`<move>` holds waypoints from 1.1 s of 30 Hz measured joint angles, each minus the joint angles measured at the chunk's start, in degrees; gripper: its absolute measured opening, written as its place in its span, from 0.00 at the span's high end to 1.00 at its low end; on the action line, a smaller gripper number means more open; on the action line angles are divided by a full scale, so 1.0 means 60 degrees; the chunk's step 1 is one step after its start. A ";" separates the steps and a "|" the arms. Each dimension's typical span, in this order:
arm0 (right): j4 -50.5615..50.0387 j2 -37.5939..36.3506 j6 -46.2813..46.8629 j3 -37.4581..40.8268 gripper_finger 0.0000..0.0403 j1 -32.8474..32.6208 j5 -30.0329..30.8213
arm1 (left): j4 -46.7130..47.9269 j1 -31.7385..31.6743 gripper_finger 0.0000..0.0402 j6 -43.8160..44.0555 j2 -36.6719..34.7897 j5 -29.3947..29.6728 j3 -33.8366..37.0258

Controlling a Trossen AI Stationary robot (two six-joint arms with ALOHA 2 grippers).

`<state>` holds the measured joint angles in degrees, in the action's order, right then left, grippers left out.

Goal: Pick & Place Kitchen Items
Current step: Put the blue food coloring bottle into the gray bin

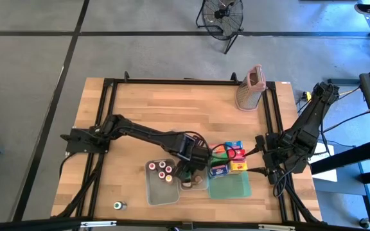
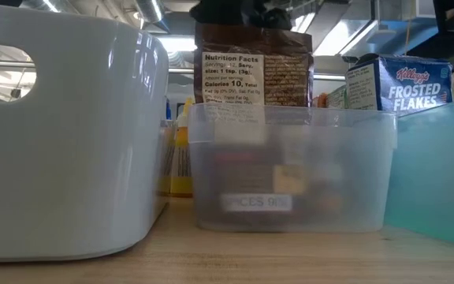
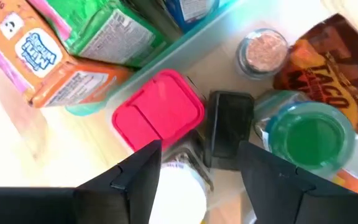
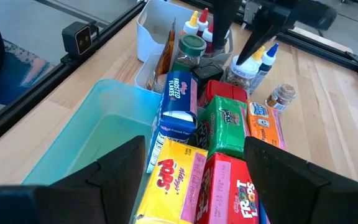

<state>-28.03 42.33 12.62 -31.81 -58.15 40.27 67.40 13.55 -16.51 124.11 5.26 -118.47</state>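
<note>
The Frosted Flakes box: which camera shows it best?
The right wrist view: the Frosted Flakes box stands upright among other cartons, label readable. The low view shows only its top behind a clear tub. From above it is tiny; the left wrist view cuts it off.

The dark six-joint left arm reaches from its mount at the table's left edge, elbow bent, out across the middle of the table toward the front, its wrist turned downward so that the left gripper point(image 1: 193, 174) points at the tabletop; in the left wrist view its two dark fingers point(image 3: 140, 177) stand apart with a clear gap between them and nothing clamped in that gap. The dark right arm is folded at the table's right edge, its forearm angled back toward the far corner. Its right gripper point(image 4: 194, 171) is held raised near the right rail with its two dark fingers spread wide and empty.
</note>
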 joint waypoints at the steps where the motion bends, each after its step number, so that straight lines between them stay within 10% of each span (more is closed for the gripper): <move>1: -0.0001 0.0000 0.0000 0.0002 0.32 -0.0001 0.0000 | 0.0113 0.0006 0.48 0.0036 0.0000 0.0009 -0.0074; 11: -0.0004 0.0000 0.0000 -0.0001 0.32 -0.0004 -0.0029 | 0.3912 0.0399 0.48 0.0707 -0.0005 0.0560 -0.1762; 22: 0.0012 0.0007 -0.0039 -0.0001 0.32 -0.0002 0.0011 | 0.3767 0.1240 0.48 0.3267 -0.0921 0.1577 -0.1677; 33: -0.0001 0.0009 0.0321 -0.0001 0.32 0.0000 -0.0045 | 0.3779 0.0238 0.49 0.1657 -0.2071 0.1138 -0.0453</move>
<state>-28.04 42.38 14.55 -31.81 -58.15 40.00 90.07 14.97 -6.57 111.69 12.09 -121.19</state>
